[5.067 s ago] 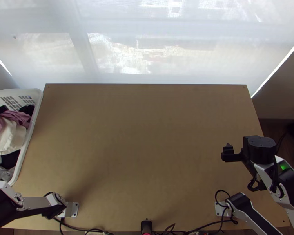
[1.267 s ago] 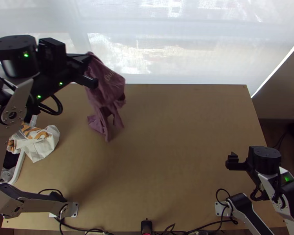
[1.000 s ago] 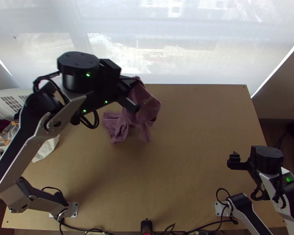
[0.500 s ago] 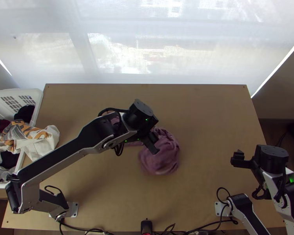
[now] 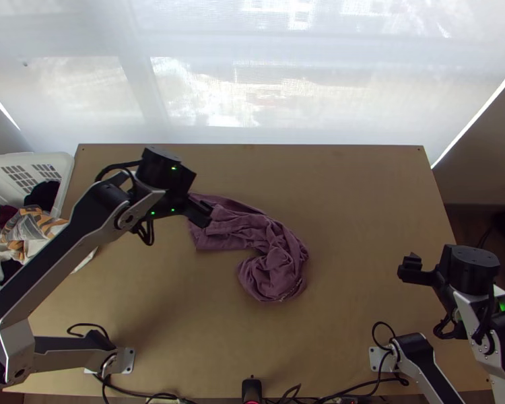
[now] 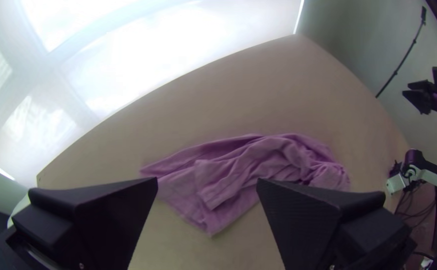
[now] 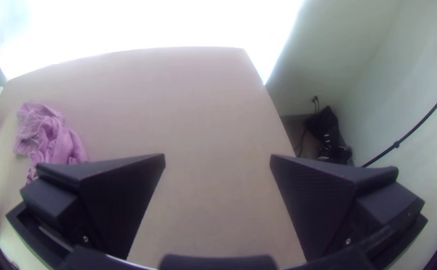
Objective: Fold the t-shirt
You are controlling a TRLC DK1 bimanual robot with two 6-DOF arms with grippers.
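Nearest the robot's side, the right gripper (image 7: pixel 217 161) is held over the right part of the table (image 5: pixel 360 202), its two fingers parted with nothing between them, well apart from the cloth; it has no share in the work as things lie. Farther in, around the middle of the table, is the near end of the t-shirt (image 5: pixel 274 259), a rounded, twisted bundle of folds. From there the shirt runs away and to the left into a flatter, creased stretch, where a hem or edge lies loosely over another layer. Beyond that bundle, by the shirt's far left end, is the left gripper (image 6: pixel 207 184), also released — its fingers stand wide and pinch no fabric. As for progress, the shirt is out on the table, apart from the laundry basket (image 5: pixel 65 176) at the left edge, and that seems to be all that is done. No deliberate fold can be made out; the layers look accidental. Left to do, by this reading, is nearly everything — finding corners or sleeves, opening the shirt flat, squaring it, then the folding itself.
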